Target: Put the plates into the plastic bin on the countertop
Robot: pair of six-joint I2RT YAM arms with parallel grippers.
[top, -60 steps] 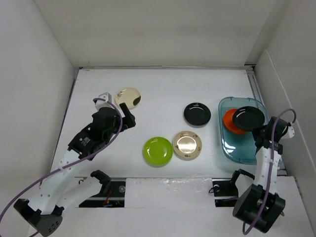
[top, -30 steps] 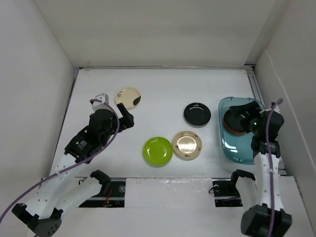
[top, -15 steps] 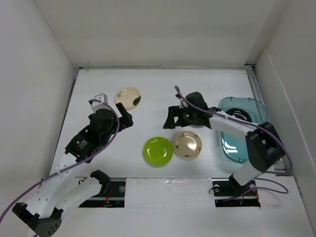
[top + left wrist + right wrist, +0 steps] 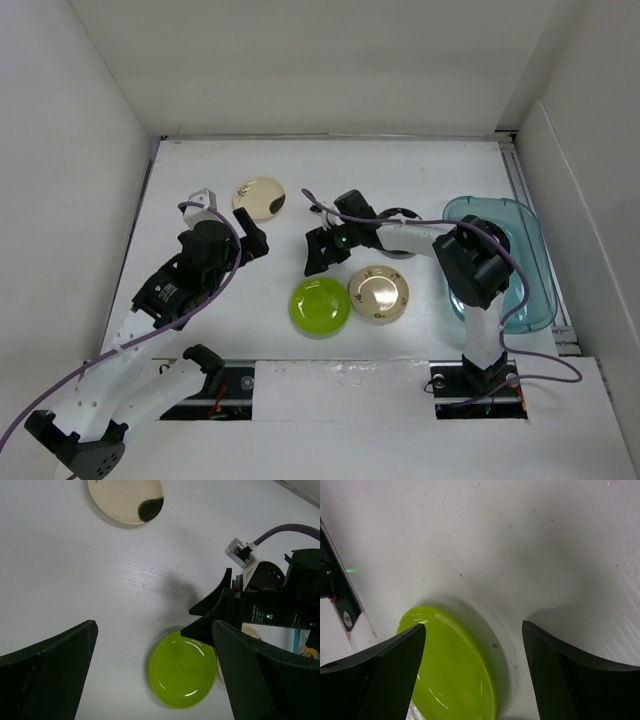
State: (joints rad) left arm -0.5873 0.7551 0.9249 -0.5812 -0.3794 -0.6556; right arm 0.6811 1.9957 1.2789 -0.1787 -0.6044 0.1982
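1. Shallow bite (the likeliest slip, I judge): the lime-green round glossy plate [image 4: 452, 672] lies flat on the white bench [image 4: 520, 540]. Only its far rim sits beneath the gap of the right jaws. Closing on so thin a lip could skid the plate away or tip it up.
2. Neighbour nudged: the gold-beige round plate [image 4: 379, 294] lies just beside the green one, on the side away from the left jaws. A finger coming down wide might shove it.
3. Arms clashing: the left jaws hang near the right jaws, with only bare bench between them. If both go for the same plate they could collide.
4. Long carry: the translucent teal plastic bin [image 4: 530, 300] stands well apart, back along the right arm [image 4: 405, 236]. A weakly held plate could drop on the way (the bin's contents are mostly hidden).
5. The right arm stretches across the bench, its forearm over the glossy black round plate [image 4: 398, 251] and its wrist tipped down. Its jaws are spread wide and hold nothing.
6. The left arm [image 4: 190, 270] is bent, with its jaws fully spread and empty. The cream round plate with a dark mark [image 4: 126, 500] lies ahead of them.
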